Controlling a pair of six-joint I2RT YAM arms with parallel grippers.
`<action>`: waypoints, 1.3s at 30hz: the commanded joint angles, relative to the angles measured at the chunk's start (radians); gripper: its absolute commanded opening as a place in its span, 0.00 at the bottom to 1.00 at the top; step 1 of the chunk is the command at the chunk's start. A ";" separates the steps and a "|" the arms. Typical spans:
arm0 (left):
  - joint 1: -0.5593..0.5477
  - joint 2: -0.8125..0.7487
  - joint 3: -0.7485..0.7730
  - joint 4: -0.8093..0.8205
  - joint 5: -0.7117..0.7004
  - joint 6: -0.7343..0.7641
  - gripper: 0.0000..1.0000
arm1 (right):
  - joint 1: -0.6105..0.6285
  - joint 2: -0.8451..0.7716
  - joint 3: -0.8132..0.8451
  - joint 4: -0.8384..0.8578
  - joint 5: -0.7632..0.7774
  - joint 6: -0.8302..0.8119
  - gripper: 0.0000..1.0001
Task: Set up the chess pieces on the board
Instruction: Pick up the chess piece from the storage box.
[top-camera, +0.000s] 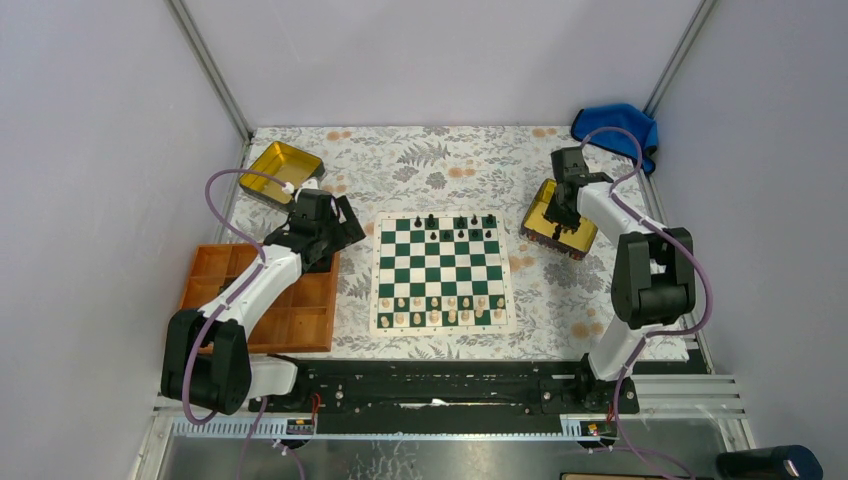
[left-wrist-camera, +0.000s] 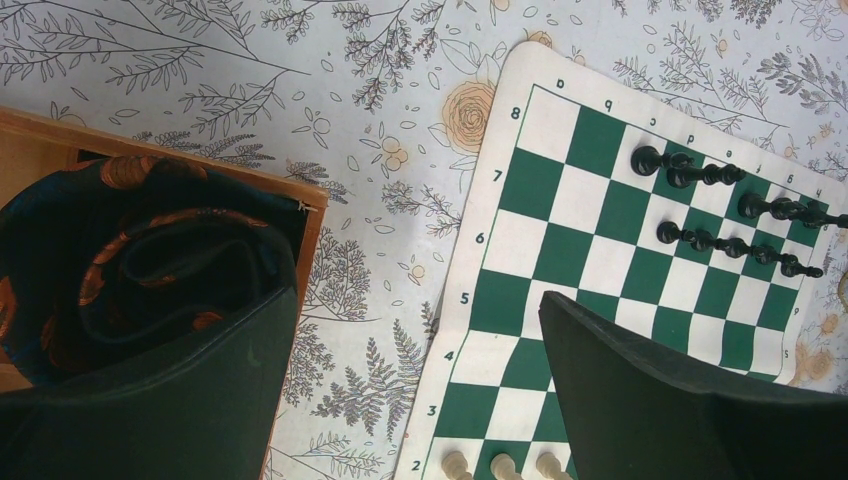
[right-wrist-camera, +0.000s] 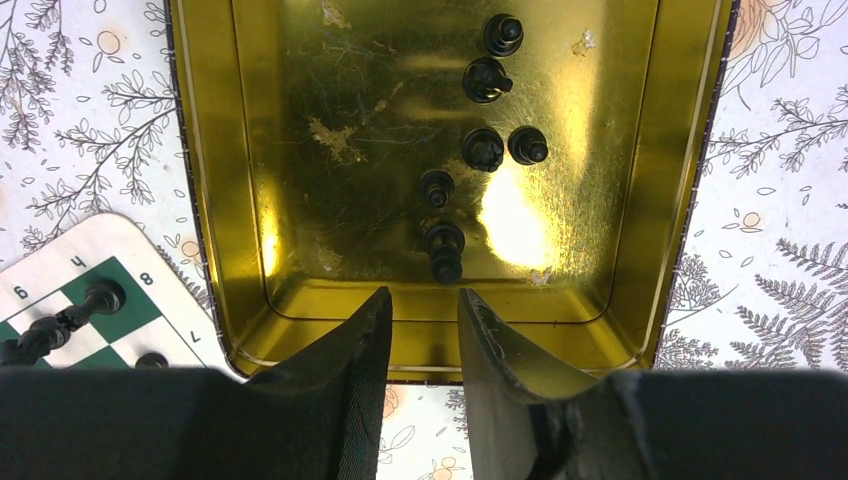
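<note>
- Across a table under a flowered cloth (top-camera: 430, 160), the overhead view shows two white and black robot arms reaching away from the near edge.
- At the centre lies the board (top-camera: 442, 272), with green and white squares and a cream border.
- Black chess pieces (left-wrist-camera: 680, 176) stand on the board's two far rows, with gaps among them.
- Cream pieces (top-camera: 440, 305) fill the two near rows.
- Printed on the border, the numbers 8 down to 2 run along one edge in the left wrist view. Small letters, a, b and c among them, run along the far edge.
- The left claw (left-wrist-camera: 418, 300) is spread wide and holds nothing. It hovers over the cloth between an orange tray (top-camera: 300, 325) with compartments and the board's left edge.
- The right claw (right-wrist-camera: 422, 297) is poised above the near wall of a gold tin (right-wrist-camera: 215, 170) just right of the board. Its fingers stand a little apart with nothing between them.
- Six more black chess pieces lie scattered on the tin's shiny floor, none touched by the claw.
- A second gold tin (top-camera: 283, 170) sits at the far left.
- A blue cloth (top-camera: 615, 125) lies in the far right corner.
</note>
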 joint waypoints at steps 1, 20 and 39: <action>-0.005 -0.007 0.010 0.012 -0.020 0.001 0.99 | -0.015 0.013 0.003 0.032 -0.013 0.013 0.37; -0.005 0.037 0.025 0.012 -0.024 0.004 0.99 | -0.039 0.084 0.024 0.046 -0.044 0.010 0.35; -0.004 0.040 0.028 0.008 -0.026 0.012 0.99 | -0.043 0.064 0.031 0.049 -0.046 -0.014 0.00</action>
